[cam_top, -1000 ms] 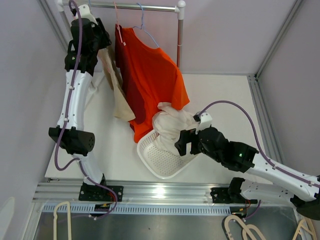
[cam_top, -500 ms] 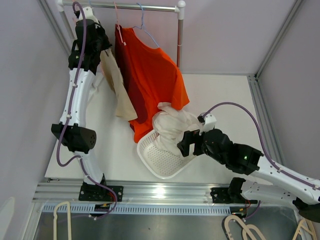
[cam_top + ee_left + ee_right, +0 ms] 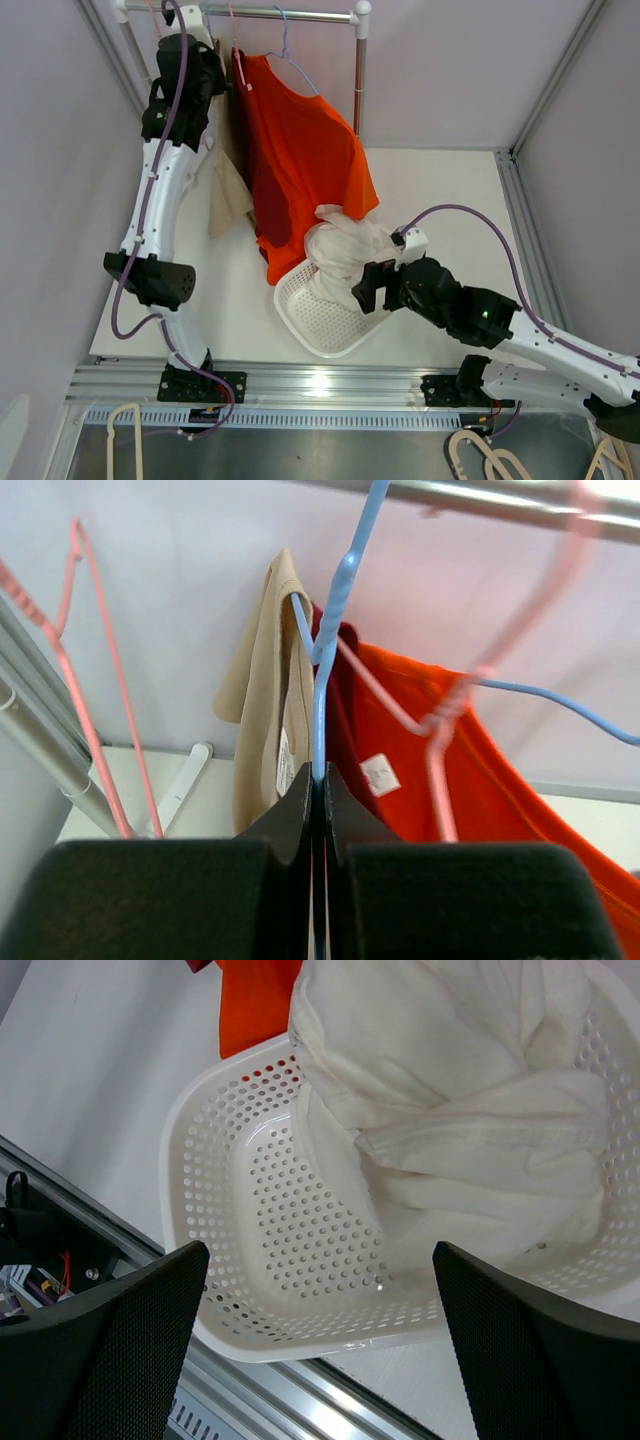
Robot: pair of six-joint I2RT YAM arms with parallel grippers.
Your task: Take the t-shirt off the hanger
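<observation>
A beige t-shirt hangs on a light blue hanger at the left end of the clothes rail. My left gripper is high up by the rail. In the left wrist view it is shut on the blue hanger's wire, with the beige t-shirt draped just beyond the fingertips. My right gripper is open and empty, low over the white basket. In the right wrist view its fingers frame the basket.
A dark red shirt and an orange shirt hang on the rail right of the beige one. White cloth fills the basket's far side. A bare pink hanger hangs at left. The rail's post stands at right.
My left gripper has shut on the hanger. The beige t-shirt has swung left and closer to the arm. My right gripper has barely shifted over the basket.
</observation>
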